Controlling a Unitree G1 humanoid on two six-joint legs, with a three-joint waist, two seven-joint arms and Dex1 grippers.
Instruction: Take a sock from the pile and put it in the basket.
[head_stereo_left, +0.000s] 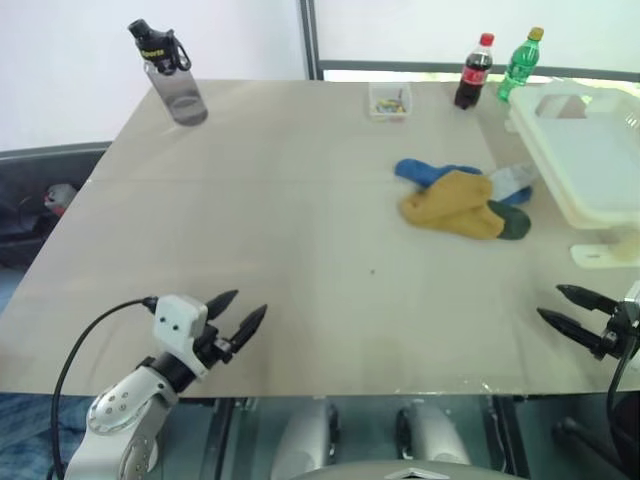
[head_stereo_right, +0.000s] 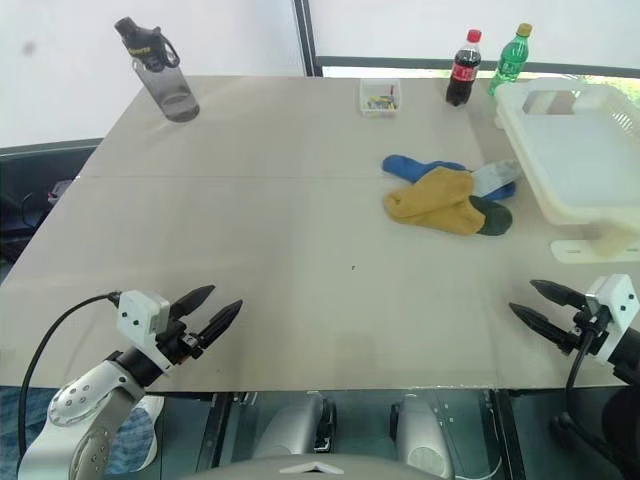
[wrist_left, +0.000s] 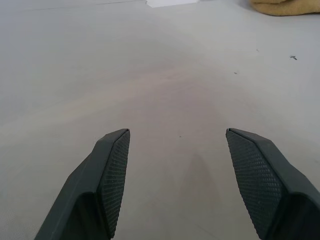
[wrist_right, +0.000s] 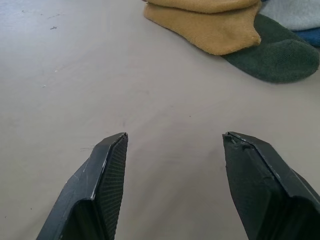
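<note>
Left gripper (head_stereo_left: 240, 309): nearest the camera at the table's near edge, 2 black fingers spread apart, nothing between them, hovering over bare tabletop.
Right gripper (head_stereo_right: 540, 303): near edge on the right, fingers also spread, empty, aimed toward the socks.
Table (head_stereo_right: 280, 230): beige top.
Pile (head_stereo_right: 450, 195): right of centre, well apart from both grippers.
Sock (head_stereo_right: 432, 203): mustard-yellow, on top of the pile, overlapping a dark green sock (head_stereo_right: 493, 216) and a blue sock (head_stereo_right: 410, 167).
Basket (head_stereo_right: 590, 225): white, at the right edge, just beside the pile.
Far edge: grey water bottle (head_stereo_left: 172, 78), small clear box (head_stereo_left: 389, 101), cola bottle (head_stereo_left: 474, 71), green bottle (head_stereo_left: 520, 62).
</note>
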